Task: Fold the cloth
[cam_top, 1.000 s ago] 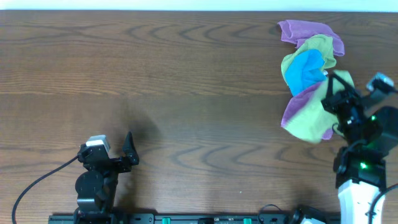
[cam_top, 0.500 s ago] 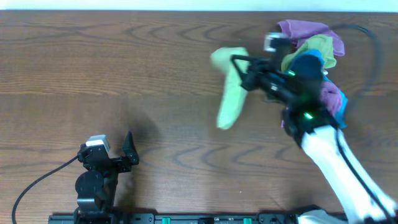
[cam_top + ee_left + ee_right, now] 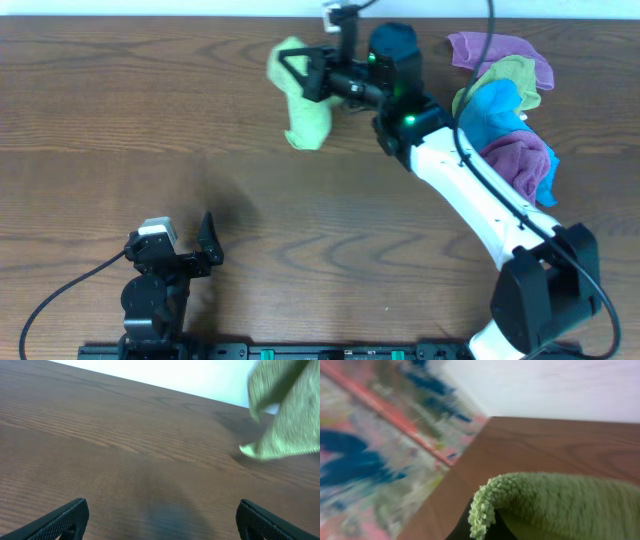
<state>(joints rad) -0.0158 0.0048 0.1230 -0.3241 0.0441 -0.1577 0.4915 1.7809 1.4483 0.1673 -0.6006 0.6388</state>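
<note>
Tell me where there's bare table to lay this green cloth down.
The wide table middle, between the held green cloth and the left tool, is bare; so is the far-left stretch. Crowded: the far right, around the cloth pile and right arm.

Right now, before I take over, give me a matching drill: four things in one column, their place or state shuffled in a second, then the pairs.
1. green cloth
2. left gripper
3. right gripper
4. cloth pile

A. open, empty, near the front left edge
B. heaped at the far right of the table
C. shut, reached out along the far edge
D. dangling from a gripper

Pairs: 1-D, 2-A, 3-C, 4-B
</note>
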